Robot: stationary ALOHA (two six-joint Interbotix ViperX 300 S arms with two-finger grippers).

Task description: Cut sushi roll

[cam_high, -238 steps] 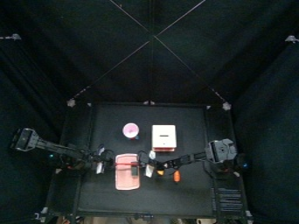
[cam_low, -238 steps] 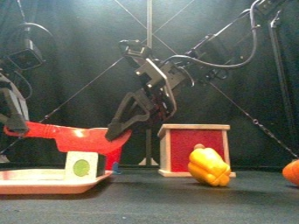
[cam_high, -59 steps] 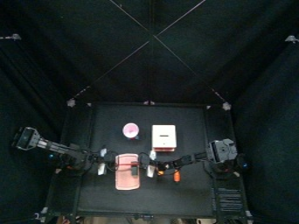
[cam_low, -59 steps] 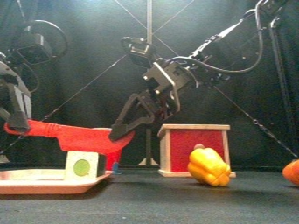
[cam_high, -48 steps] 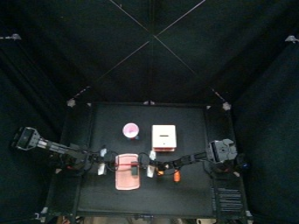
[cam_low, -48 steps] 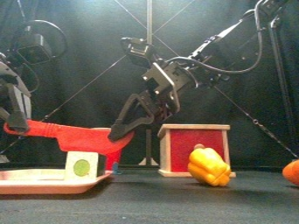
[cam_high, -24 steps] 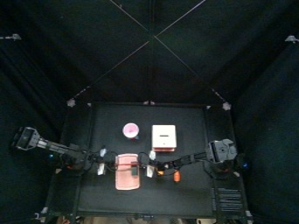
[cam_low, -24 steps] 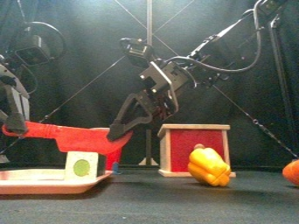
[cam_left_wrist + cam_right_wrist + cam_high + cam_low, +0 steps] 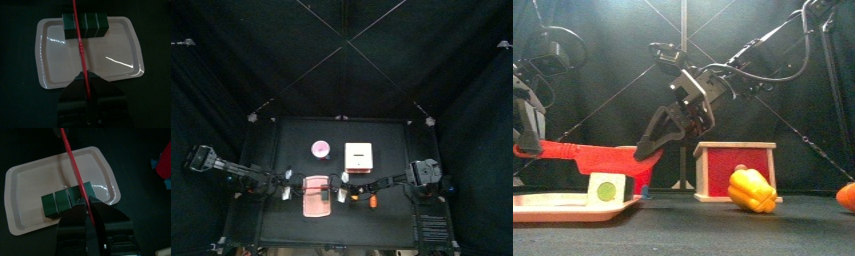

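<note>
Red plastic runs between my two grippers: a long red knife that I grip at both ends, my left gripper clenched on one end and my right gripper clenched on the other. Beneath the blade lies the pink board, a shallow tray with rounded corners, resting on the black table. The sushi roll sits near one long edge of that board, dark green and marked into segments, and from the front its end shows a pale face with a green centre. The knife crosses over the roll in both wrist views; whether it touches the roll I cannot tell. Off to my right stand a red-sided box, a yellow pepper in front of it, and an orange thing at the edge.
</note>
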